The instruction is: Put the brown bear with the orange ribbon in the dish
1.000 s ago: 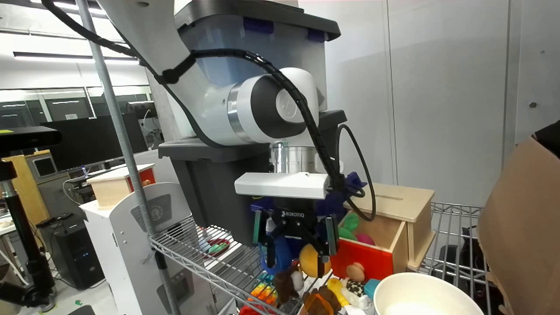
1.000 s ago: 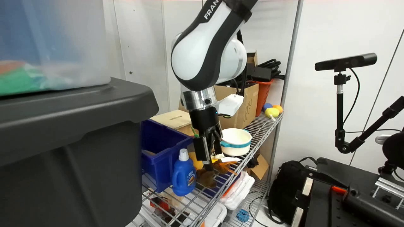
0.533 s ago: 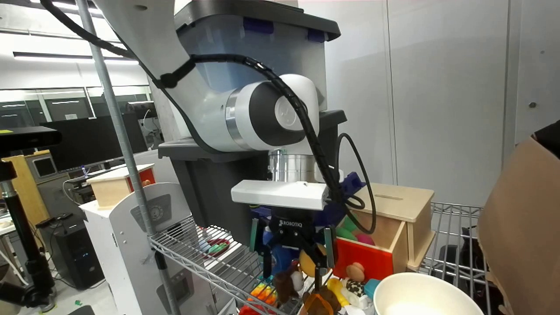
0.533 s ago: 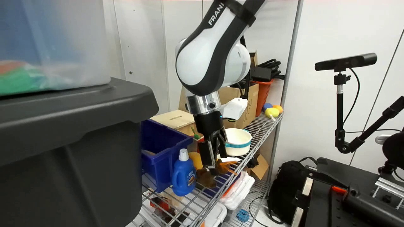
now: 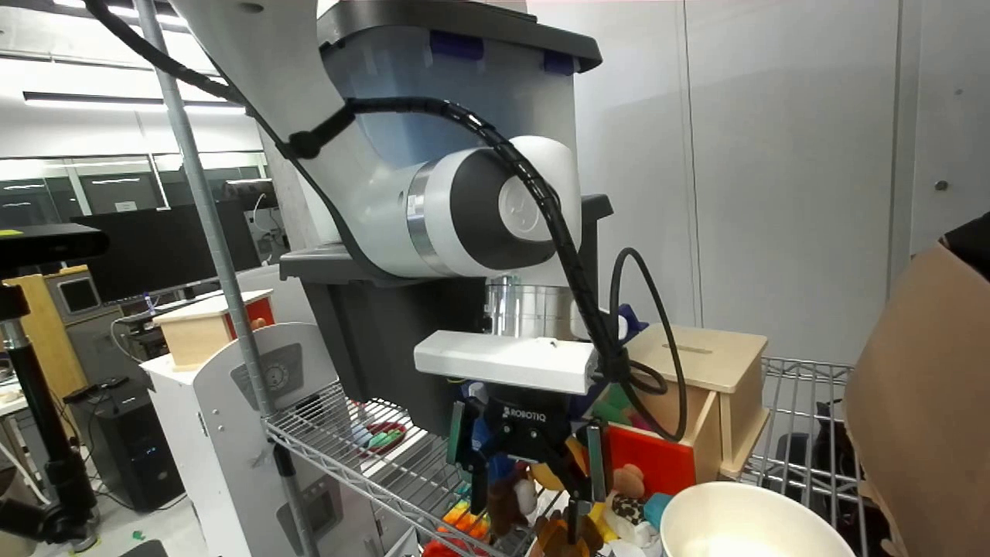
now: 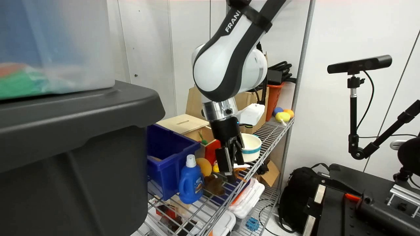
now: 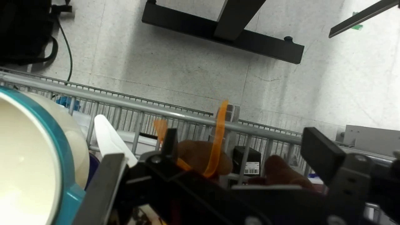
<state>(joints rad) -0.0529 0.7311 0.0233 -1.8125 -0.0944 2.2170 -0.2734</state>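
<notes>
Firstly, at the left in an exterior view, a dark grey bin (image 6: 72, 183) is carrying a clear container (image 6: 52, 46) upon its lid. To the right of these, a blue bin (image 6: 165, 178) and an upright blue bottle (image 6: 191, 183) are standing on the wire shelf (image 6: 276, 141), just beside each other. A round yellow-orange ball (image 6: 204, 167) is lying to the right of the bottle, and a brown plush toy (image 6: 215, 187) is lying near it, towards the long edge of the shelf. Behind them a light wooden box (image 5: 719, 356) is standing, and its red drawer (image 5: 661, 456) is sticking out.

Further to the right, the brown bear with the orange ribbon (image 7: 197, 153) is lying on the shelf by this same long edge, between the plush toy and the white bowl (image 5: 754, 522). The robot arm (image 6: 213, 70) is hanging above the bear, and its jaws are standing wide spread. In the wrist view the bear is appearing between the two tips, nearer to the one on the bowl's side; whether it is touching this tip, I cannot tell. A white blade-shaped piece (image 7: 111, 137) is pointing out between the bear and the bowl. At the far right, a cardboard box (image 5: 924, 402) is standing beyond the bowl.
</notes>
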